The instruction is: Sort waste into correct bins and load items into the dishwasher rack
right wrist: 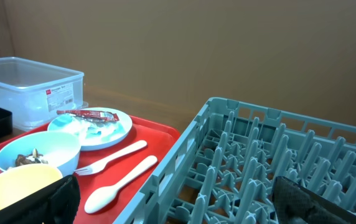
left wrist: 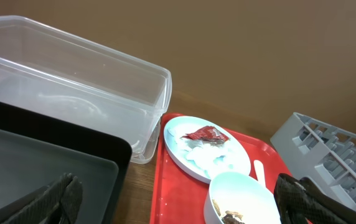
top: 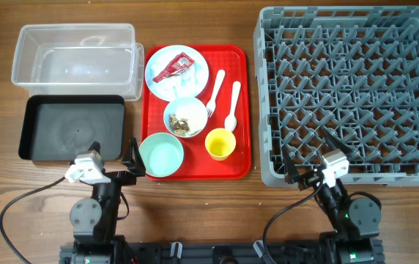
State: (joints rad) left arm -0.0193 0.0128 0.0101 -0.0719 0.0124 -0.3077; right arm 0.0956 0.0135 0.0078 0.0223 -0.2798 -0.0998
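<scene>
Red tray [top: 242,110] at the middle of the worktop [top: 202,213] carried every item, so I judged the job not yet begun, with clearing the waste as the step in hand. The left hand [top: 114,155] and right hand [top: 312,158] hung near the front edge, fingers spread fully wide, holding nothing. The wrapper [top: 173,67], red and white, lay with crumpled tissue [top: 167,86] on the plate [top: 197,72] at the tray's far left corner. Brownish scraps [top: 183,129] sat in the bowl [top: 195,108] just in front. The mint bowl [top: 161,155], cup [top: 220,144], fork [top: 215,92] and spoon [top: 233,106] shared the tray. The tub [top: 23,59] and black tray [top: 74,128] stood to its left and the rack [top: 264,95] to its right, all looking bare. Next, I reckoned, the left hand should reach the plate and pinch the thin wrapper by a raised edge.
</scene>
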